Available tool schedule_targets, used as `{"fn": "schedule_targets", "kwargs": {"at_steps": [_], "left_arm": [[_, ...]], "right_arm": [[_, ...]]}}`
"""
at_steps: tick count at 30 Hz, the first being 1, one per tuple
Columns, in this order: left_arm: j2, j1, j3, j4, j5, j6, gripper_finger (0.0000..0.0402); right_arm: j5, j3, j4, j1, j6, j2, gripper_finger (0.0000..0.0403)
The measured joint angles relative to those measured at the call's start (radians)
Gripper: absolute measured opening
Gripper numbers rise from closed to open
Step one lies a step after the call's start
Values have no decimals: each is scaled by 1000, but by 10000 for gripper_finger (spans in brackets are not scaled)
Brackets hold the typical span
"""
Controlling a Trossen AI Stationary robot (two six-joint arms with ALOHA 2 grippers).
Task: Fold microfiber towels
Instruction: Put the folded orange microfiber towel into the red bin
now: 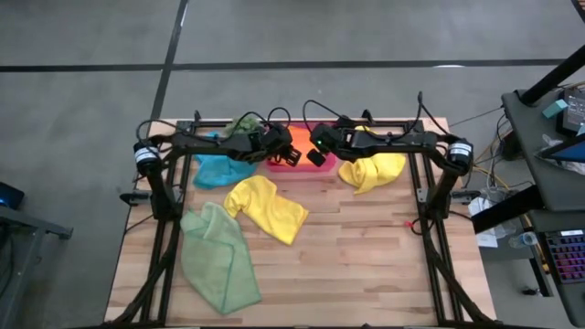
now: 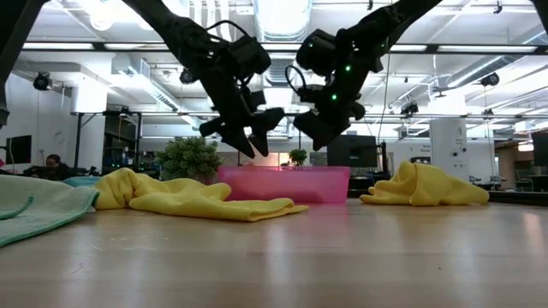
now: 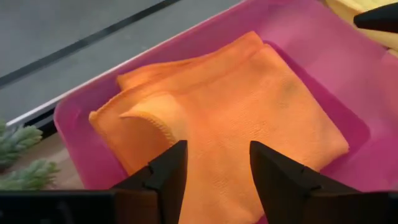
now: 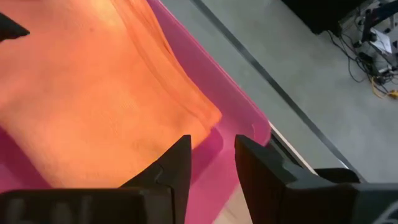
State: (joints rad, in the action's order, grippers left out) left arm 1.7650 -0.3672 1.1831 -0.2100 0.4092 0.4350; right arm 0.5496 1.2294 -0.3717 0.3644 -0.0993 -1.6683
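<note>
Left wrist view: folded orange towel (image 3: 230,118) flat inside pink tray (image 3: 323,43), just beyond and below parted, empty fingers (image 3: 168,174) of left gripper (image 3: 214,177). Right gripper (image 4: 211,165) likewise released, fingers (image 4: 177,165) apart over towel's corner by tray wall, gripping nothing. Outside, away from both: two yellow towels (image 1: 265,207), green towel (image 1: 218,256), teal towel (image 1: 219,170).

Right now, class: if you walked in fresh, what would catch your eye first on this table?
The folded orange towel lying in the pink tray at the table's far edge, with the left hand and right hand open just above it. Next, the crumpled yellow towel mid-table and the light green towel at the near left.
</note>
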Motion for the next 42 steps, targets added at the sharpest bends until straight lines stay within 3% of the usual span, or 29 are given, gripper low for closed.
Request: {"fn": "schedule_targets", "kwargs": {"at_steps": [4,12,21,27,36,42], "left_arm": [[-49,1,0,-9,10,-23,159],[-127,20,2,-2,9,-105,160],[-95,86,33,-9,-118,-95,156],[-35,91,126,-10,-191,-50,108],[90,77,283,-41,-192,-105,10],[130,81,329,-69,-163,-157,5]], "right_arm": [[-35,-18,-13,-8,7,46,116],[-262,-78,-16,-22,26,170,81],[-270,-326,24,-186,-32,465,17],[-271,-453,110,-258,-30,608,9],[-269,-522,144,-257,-12,700,9],[-271,-539,217,-244,-20,677,8]]}}
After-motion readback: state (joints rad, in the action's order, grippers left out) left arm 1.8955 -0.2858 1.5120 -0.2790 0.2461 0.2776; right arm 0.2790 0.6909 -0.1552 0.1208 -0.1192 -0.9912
